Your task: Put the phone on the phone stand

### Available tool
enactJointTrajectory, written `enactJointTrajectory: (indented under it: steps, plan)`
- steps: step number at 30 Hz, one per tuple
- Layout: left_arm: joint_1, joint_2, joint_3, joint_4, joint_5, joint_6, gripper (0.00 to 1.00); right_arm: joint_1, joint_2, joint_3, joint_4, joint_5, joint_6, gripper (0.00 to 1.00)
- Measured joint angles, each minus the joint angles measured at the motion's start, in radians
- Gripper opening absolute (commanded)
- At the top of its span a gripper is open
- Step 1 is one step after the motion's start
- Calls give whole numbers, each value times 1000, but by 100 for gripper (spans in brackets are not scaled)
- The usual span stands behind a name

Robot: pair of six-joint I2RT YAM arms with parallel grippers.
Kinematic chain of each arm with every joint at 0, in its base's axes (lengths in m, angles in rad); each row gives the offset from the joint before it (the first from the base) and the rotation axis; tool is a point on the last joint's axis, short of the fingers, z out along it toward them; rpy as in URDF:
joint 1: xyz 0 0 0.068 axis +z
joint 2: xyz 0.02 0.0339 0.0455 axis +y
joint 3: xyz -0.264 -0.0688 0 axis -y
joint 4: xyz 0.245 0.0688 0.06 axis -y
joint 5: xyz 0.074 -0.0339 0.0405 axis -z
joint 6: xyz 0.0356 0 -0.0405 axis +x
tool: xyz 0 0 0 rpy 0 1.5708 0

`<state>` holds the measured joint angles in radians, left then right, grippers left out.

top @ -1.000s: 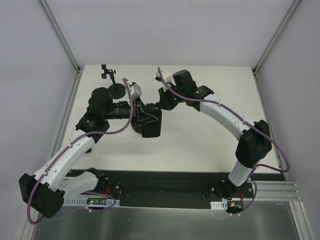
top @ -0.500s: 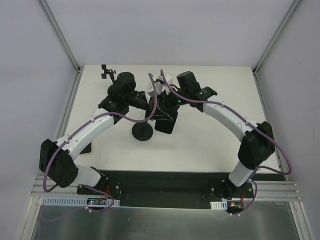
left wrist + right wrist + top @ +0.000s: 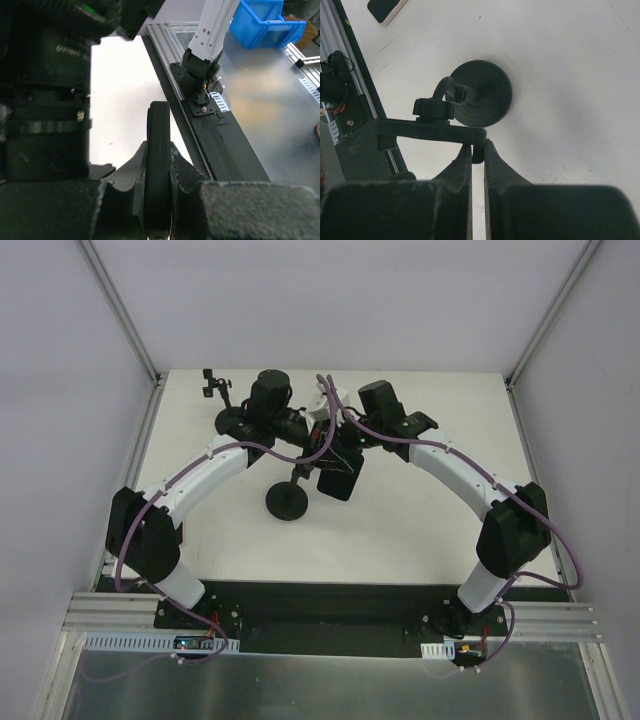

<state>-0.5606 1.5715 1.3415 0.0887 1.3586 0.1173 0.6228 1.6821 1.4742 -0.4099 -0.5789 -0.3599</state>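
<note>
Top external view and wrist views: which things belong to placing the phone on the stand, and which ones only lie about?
For the job:
phone stand, gripped by right fingers
flat dark slab held by left fingers, apparently the phone

Lying about:
second small clamp stand at the back left
blue bin off to the side

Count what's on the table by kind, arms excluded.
Phone stands: 2 (middle stand, back-left stand)
Phone: 1
Total: 3
</note>
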Motion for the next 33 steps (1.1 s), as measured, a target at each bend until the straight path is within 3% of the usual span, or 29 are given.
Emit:
enactJointTrajectory:
  steps: [16,24,29,33]
  plan:
    - [78,79,32,-37,39,26,0,-25,-10,-33,24,-31,8,0]
    - [98,62,-44,-66,4,53,0,-25,-29,-68,72,-12,43,0]
    - [104,-32,-127,-87,-116,98,0,-13,-55,-116,147,16,103,0]
    - [83,-185,-221,-82,-375,95,0,14,-127,-231,306,85,226,0]
